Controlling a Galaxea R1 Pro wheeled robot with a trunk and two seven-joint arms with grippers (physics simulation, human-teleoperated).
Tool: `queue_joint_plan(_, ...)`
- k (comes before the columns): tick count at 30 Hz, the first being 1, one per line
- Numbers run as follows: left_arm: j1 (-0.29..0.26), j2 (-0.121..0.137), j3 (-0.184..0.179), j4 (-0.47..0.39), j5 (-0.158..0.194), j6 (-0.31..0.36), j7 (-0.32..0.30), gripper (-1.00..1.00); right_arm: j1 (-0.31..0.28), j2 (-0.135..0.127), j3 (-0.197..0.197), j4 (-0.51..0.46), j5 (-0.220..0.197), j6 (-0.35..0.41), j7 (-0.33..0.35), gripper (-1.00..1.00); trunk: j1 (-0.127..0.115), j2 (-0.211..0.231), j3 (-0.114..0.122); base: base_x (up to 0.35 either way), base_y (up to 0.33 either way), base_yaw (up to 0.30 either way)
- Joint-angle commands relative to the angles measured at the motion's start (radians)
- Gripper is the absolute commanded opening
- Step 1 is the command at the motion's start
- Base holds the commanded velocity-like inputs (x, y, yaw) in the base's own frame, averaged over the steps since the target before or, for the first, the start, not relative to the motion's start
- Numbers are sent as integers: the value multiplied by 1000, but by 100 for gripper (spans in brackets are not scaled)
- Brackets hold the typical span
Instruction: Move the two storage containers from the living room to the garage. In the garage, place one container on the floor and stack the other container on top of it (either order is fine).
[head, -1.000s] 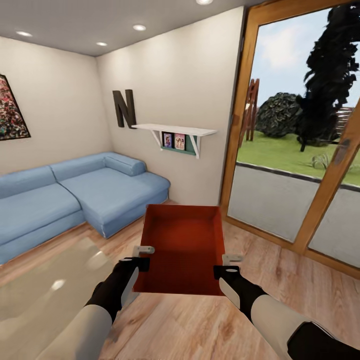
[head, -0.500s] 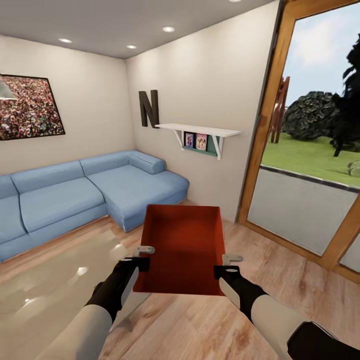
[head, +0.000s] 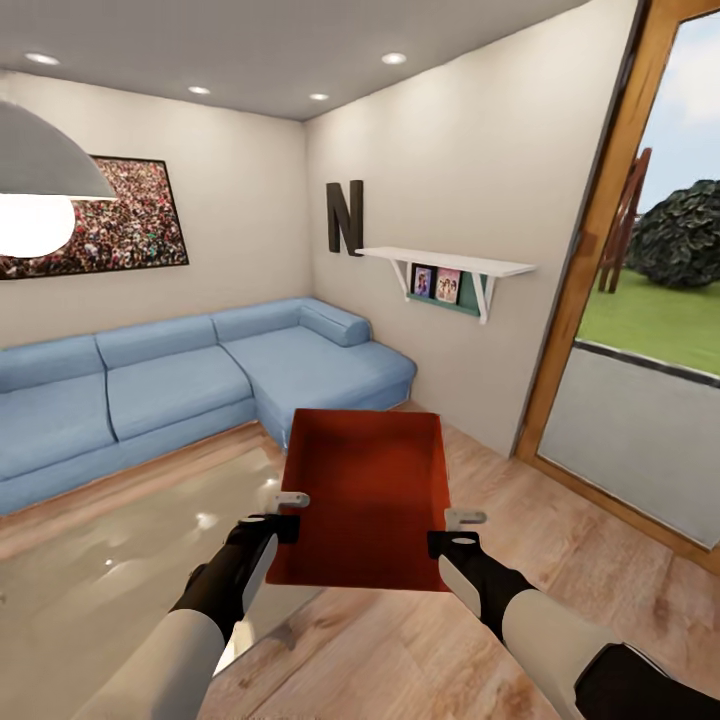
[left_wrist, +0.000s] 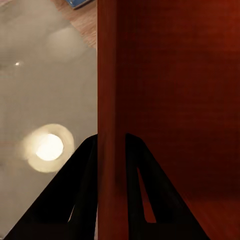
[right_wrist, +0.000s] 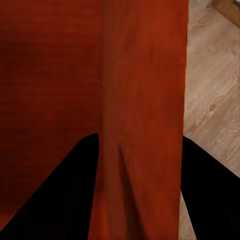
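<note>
Container (head: 365, 495) is hanging level between both arms, held above the wood floor (head: 560, 560) beside the glass table (head: 110, 580). Left gripper (head: 283, 512) is pinching its left wall, fingers (left_wrist: 75, 200) straddling the rim; right gripper (head: 455, 530) is clamping the right wall likewise. Sofa (head: 180, 375) is sitting beyond.

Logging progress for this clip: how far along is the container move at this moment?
Done: one storage container is lifted, the left gripper and right gripper each clamped over a side wall.
In hand: carrying it, in the living room with its blue sofa and wood-plank floor.
Left: reaching the garage, setting this container down, then bringing the second container and stacking it.
</note>
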Motion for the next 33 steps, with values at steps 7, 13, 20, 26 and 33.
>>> queue_joint_plan(7,-1,0,28,-2,-38,9,23,-100,0,-1,1,-1,14,8,-18,-100,1,-2,-2,0,0,281)
queue_joint_plan(13,-2,-1,28,-2,-38,9,22,-100,0,-1,1,-1,14,8,-19,-100,1,-2,-2,0,0,281)
queue_joint_plan(20,-1,-1,28,-2,-37,9,21,-100,0,-1,1,-1,14,7,-19,-100,1,-2,-2,0,0,281)
queue_joint_plan(26,-1,-1,29,-4,-37,9,22,-100,0,-3,1,-1,13,7,-19,-100,1,-2,-2,0,0,280)
queue_joint_plan(33,-1,-2,28,-4,-38,9,23,-100,0,-4,2,-1,13,7,-19,-100,1,-2,-2,0,0,280)
